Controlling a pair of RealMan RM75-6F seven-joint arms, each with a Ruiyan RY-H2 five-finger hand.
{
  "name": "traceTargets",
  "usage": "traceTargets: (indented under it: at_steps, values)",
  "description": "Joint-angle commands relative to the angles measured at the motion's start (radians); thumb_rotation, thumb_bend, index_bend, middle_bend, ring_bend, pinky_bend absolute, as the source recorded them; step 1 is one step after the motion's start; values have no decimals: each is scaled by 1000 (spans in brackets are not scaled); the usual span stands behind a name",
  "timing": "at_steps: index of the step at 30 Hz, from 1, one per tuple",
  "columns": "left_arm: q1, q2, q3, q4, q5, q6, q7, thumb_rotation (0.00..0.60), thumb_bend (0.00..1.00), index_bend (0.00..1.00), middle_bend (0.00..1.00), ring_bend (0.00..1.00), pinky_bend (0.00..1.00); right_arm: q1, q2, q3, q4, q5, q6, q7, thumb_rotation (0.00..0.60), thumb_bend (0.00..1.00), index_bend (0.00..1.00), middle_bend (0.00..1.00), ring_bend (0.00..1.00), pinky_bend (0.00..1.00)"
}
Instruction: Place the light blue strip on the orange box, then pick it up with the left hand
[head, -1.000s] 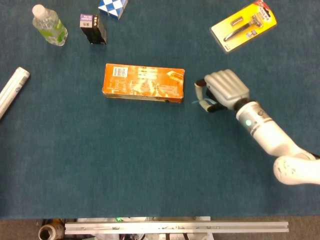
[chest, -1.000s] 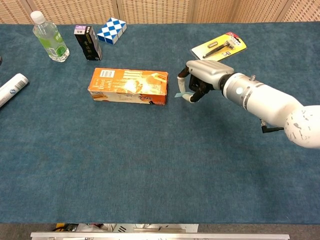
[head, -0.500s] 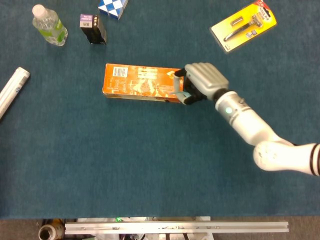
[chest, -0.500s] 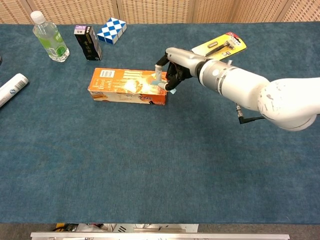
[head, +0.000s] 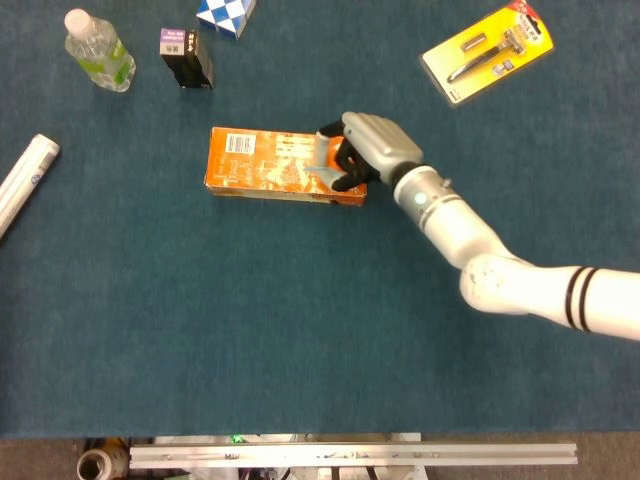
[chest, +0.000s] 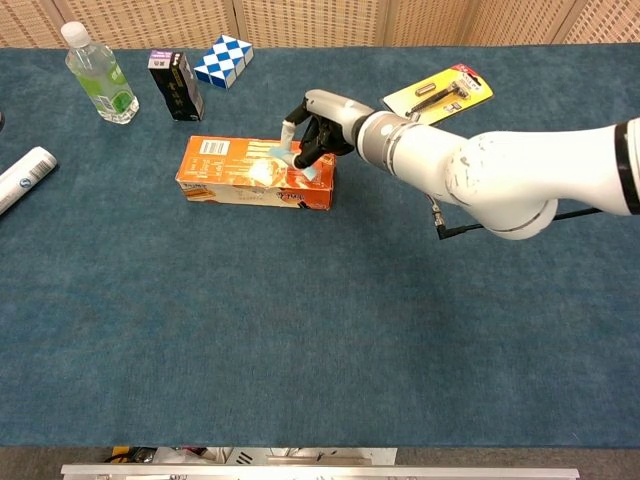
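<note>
Reaching further left than a moment ago, the right hand (head: 365, 150) now hovers over the orange box's (head: 270, 166) right end, fingers pinching the light blue strip (chest: 298, 162) just above its top, mid-table.

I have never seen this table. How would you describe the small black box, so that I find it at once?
Look at the far left corner of the blue table, where a clear water bottle stands. Just to its right, before the blue and white checkered cube, stands the small black box. It is upright, dark with a purple top, much smaller than the orange box lying nearer the middle.
</note>
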Motion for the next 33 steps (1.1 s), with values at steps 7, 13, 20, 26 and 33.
traceTargets:
  at_steps: [7, 13, 20, 26, 33]
  values:
    - [4, 3, -1, 2, -3, 2, -6, 600, 469, 122, 302, 354, 309, 58, -43, 35, 62, 94, -51, 70, 600, 374, 622, 1000, 1000, 1000]
    - [6, 2, -1, 7, -4, 1, -13, 600, 469, 122, 302, 354, 307, 85, -61, 45, 95, 137, -53, 96, 600, 374, 613, 1000, 1000, 1000]
    - [7, 0, -3, 14, -5, -1, -21, 600, 469, 122, 302, 354, 305, 109, -79, 42, 131, 168, -36, 102, 600, 375, 573, 1000, 1000, 1000]
    - [5, -3, -5, 21, -10, -7, -24, 600, 469, 122, 302, 354, 299, 118, -98, 41, 161, 171, -26, 105, 600, 375, 550, 1000, 1000, 1000]
    - [3, -4, -6, 22, -9, -10, -25, 600, 469, 121, 302, 354, 299, 124, -107, 38, 182, 176, -38, 104, 600, 374, 508, 1000, 1000, 1000]
